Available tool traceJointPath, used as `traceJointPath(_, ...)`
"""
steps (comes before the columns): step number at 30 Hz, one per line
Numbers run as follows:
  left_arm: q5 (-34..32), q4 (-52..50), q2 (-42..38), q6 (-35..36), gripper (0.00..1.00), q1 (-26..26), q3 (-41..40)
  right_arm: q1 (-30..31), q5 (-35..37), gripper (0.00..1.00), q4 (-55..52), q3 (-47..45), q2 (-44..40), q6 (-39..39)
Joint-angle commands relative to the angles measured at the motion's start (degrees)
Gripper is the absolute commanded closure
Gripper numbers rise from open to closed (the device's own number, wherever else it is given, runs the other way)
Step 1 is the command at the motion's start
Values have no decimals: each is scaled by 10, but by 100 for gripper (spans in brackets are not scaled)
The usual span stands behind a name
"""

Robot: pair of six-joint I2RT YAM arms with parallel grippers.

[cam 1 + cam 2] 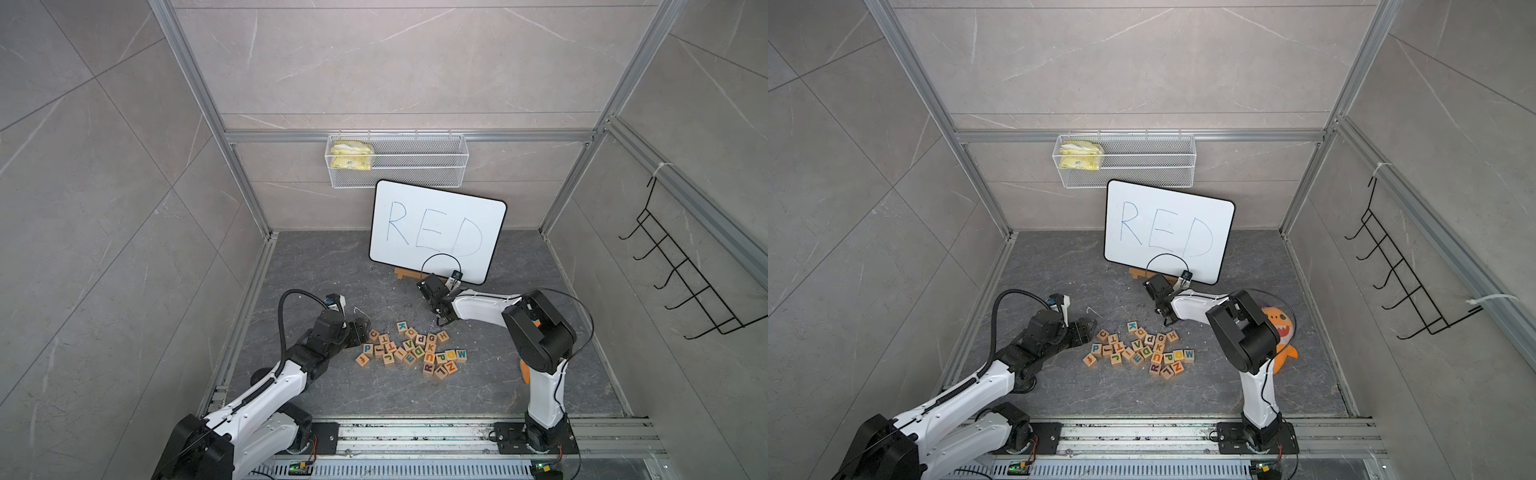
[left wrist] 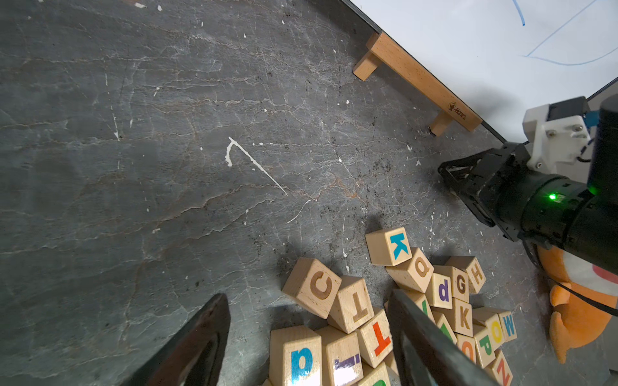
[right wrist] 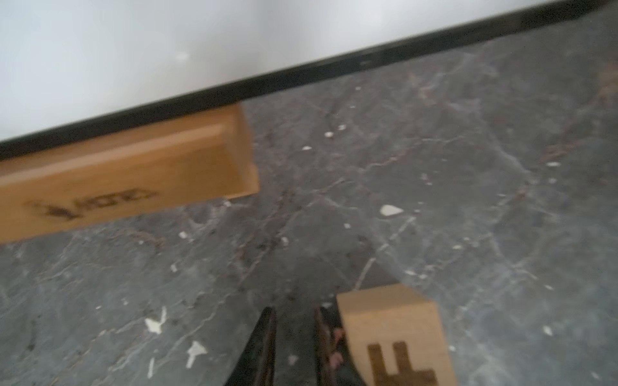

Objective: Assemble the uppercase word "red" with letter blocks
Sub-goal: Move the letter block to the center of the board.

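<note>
Left jaws apart; packet [image 1: 351, 156] in basket [image 1: 422, 178]

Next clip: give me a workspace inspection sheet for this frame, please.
Surface: dark stone floor, scratched, white flecks.
Job's things: blocks heaped mid-floor; R, E, D unsorted in the heap.
Clutter: shark toy partly behind right arm; board reading RED on wooden stand.
Claws: left claw open beside heap; right claw partly open, empty, one block beside it.
Cables: black loop above right claw; hose along left arm.
Surroundings: mesh basket holding yellow packet; hook rack; tiled walls.
</note>
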Motion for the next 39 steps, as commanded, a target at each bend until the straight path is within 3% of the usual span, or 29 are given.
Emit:
traceJointPath(1, -6, 11, -9, -6, 22, -1, -3, -37, 16, 75, -29, -51, -36, 44)
traceJointPath(11, -1, 18, -10, -14, 22, 0, -9, -108, 8, 75, -22, -200, -178, 89)
traceJointPath(16, 2, 18, -10, -11, 22, 0, -6, -148, -63, 75, 8, -264, -234, 96)
traceJointPath(23, 15, 3, -16, -10, 22, -1, 2, -150, -103, 73, -8, -274, -301, 12)
traceJointPath(27, 30, -20, -25, -7, 22, -1, 13, -107, -112, 72, -30, -273, -361, -76)
traceJointPath(31, 39, -42, -36, -9, 22, -4, 17, -18, -102, 71, -70, -268, -447, -148)
traceJointPath(36, 55, -76, -47, -6, 23, -8, 24, 59, -131, 70, -130, -265, -530, -180)
traceJointPath(39, 56, -98, -51, -2, 23, -8, 27, 75, -144, 70, -148, -276, -566, -180)
